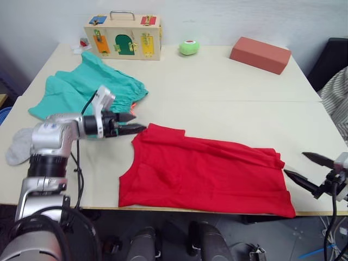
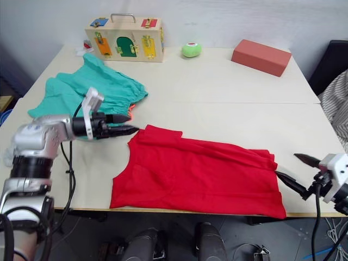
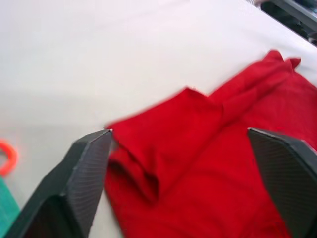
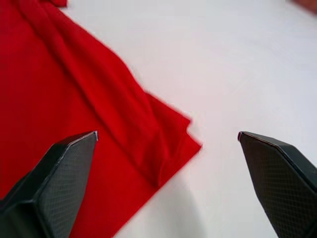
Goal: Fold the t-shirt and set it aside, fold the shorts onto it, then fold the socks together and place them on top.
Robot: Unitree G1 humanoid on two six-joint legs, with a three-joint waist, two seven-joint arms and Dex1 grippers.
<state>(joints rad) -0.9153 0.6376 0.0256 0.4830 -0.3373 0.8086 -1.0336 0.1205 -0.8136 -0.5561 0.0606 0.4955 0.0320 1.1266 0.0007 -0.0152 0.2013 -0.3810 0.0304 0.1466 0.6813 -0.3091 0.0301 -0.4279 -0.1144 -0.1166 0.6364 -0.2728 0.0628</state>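
Pale table point(image 1: 228, 87) with shirt point(image 1: 206, 174) flat along the near edge, shorts point(image 1: 81, 89) far left, both claws point(image 1: 129, 123) point(image 1: 307, 168) spread wide at opposite shirt ends, so probably first fold, needing corners pinched next.

1. The left arm reaches forward from the left side, its silver forearm bent inward so the wrist points toward the robot's right.
2. The left gripper point(image 1: 132, 123) is held level and low, its two black fingers parted wide, one above the other, tips pointing right.
3. The right arm enters at the lower right edge, with little more than its wrist in sight.
4. The right gripper point(image 1: 307, 169) points to the robot's left, its two black fingers spread wide apart.
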